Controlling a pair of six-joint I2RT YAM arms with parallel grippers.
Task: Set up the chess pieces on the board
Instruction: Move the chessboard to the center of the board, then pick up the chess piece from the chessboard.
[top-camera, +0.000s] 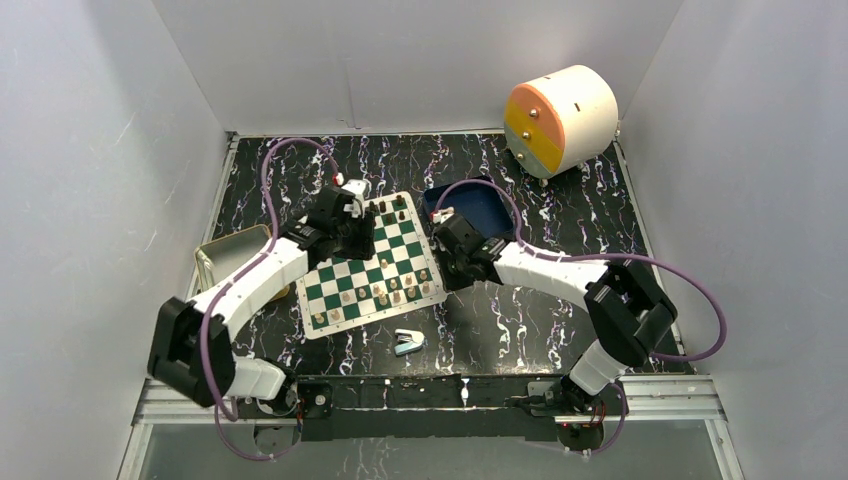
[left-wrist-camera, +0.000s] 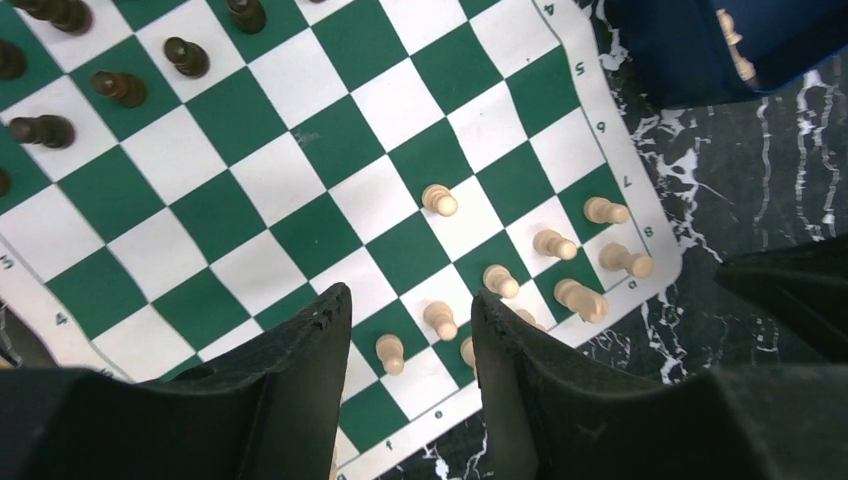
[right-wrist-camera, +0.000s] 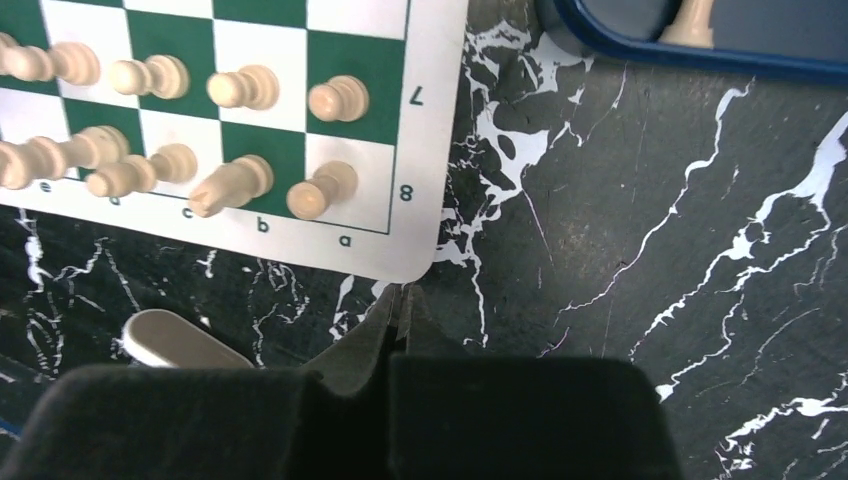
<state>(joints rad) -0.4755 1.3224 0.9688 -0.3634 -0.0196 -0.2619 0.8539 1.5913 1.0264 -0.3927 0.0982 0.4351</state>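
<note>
- Broadly: the board (top-camera: 395, 245) lies flat mid-table, turned at an angle. Light chess pieces (right-wrist-camera: 240, 88) crowd its near edge; dark pieces (left-wrist-camera: 120, 87) stand toward its far-left side.
- Handling, as a judgement: the pieces look like small turned wood, so they are light, stiff, narrow-based and easy to tip. Smooth sides may slip under a hard pinch.
- Best hold, I reckon: straight down across the slim stem just under the head, with a gentle squeeze. The board is a thin mat and would likely shift or wrinkle if a finger drags on it.
- The left gripper (left-wrist-camera: 410, 300) hovers over the board's middle, fingers apart, with nothing between them.
- Through its gap a couple of light pawns (left-wrist-camera: 440, 320) show lower down, untouched. A lone pawn (left-wrist-camera: 440, 200) stands farther in toward the board's middle, apart from its row and beyond the fingertips.
- The right gripper (right-wrist-camera: 398, 305) sits just off the board's right corner, over the bare marbled table (right-wrist-camera: 650, 250). Its fingers are pressed together on nothing I can see, and the nearest light pieces stand apart from the tips, on the corner squares.
- The blue tray (right-wrist-camera: 700, 55), to the far right of the board, holds at least one light piece (right-wrist-camera: 692, 25) not yet placed.
</note>
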